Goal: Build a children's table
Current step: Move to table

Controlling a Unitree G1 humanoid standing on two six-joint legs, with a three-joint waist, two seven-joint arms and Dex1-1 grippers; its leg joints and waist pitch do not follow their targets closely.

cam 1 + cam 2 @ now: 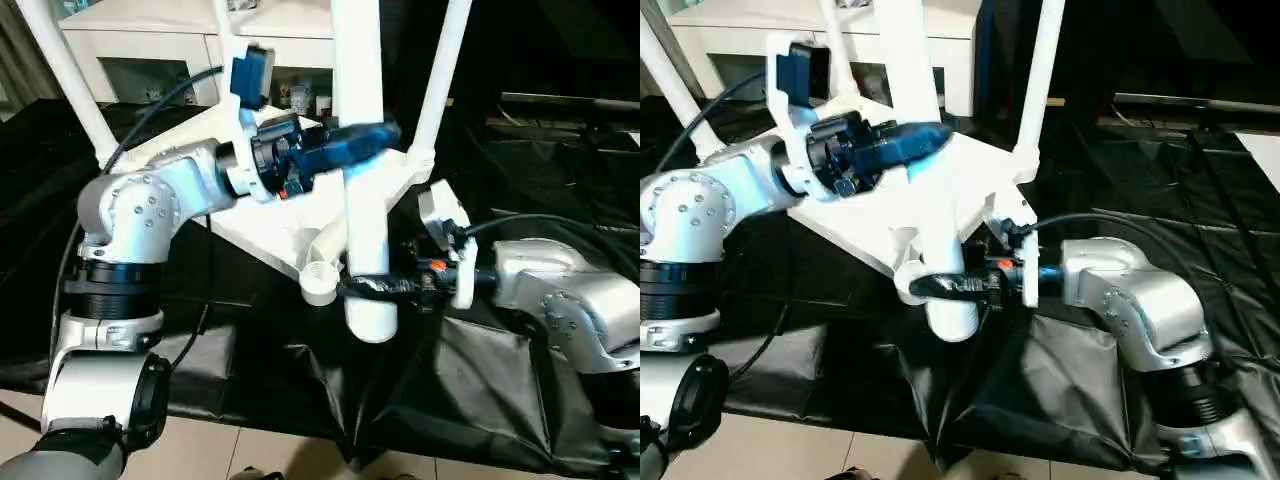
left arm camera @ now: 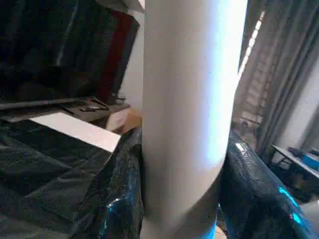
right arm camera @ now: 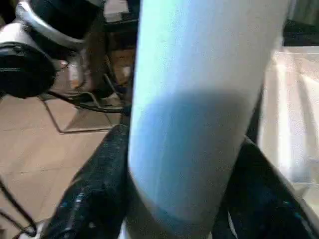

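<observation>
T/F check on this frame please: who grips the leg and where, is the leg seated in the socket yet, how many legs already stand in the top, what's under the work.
1. Both grippers are closed on the same long white tapered tube leg. True: left gripper grips it higher, right gripper near its lower end.
2. That leg is already seated in the near round corner socket. False: the socket is open, and the leg's end hangs beside it.
3. No legs stand in the white plastic tabletop. False: other white legs rise from its far corners.
4. The work lies over black sheeting. True.
5. The right gripper is open. False: its fingers clasp the leg.
</observation>
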